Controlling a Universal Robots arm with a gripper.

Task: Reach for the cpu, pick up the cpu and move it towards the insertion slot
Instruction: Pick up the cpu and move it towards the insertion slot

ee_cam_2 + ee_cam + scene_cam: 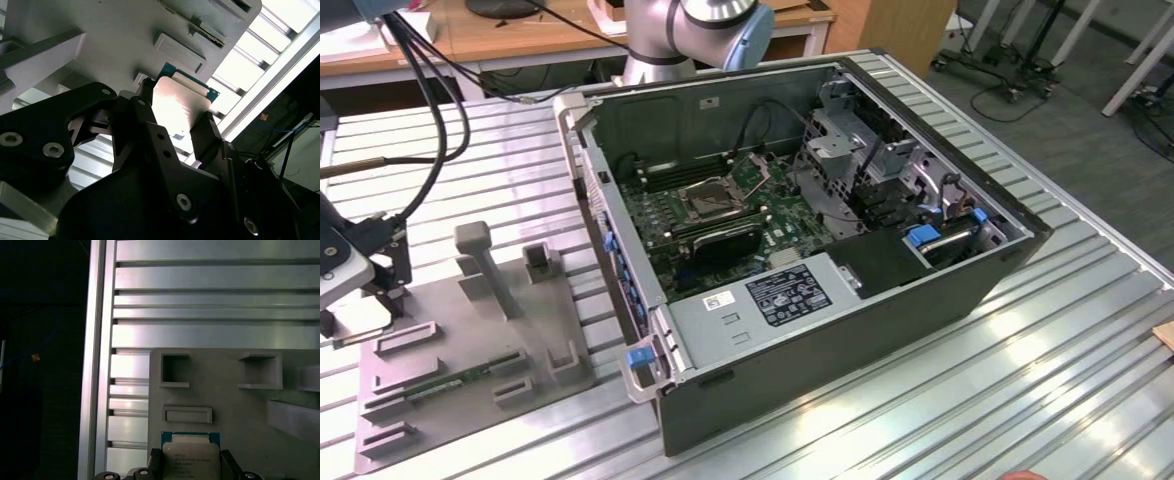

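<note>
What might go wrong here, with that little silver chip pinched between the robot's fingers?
1. The gripper grips the cpu only by two thin opposite edges, at the grey holder. The chip might slip or tilt.
2. The insertion slot sits deep inside the open computer case, among cables and metal brackets. The arm could snag or bump something there.

The gripper, closed on the cpu, sits over a grey fixture plate. Upright posts and the computer case's side wall stand between it and the insertion slot, open from above.
</note>
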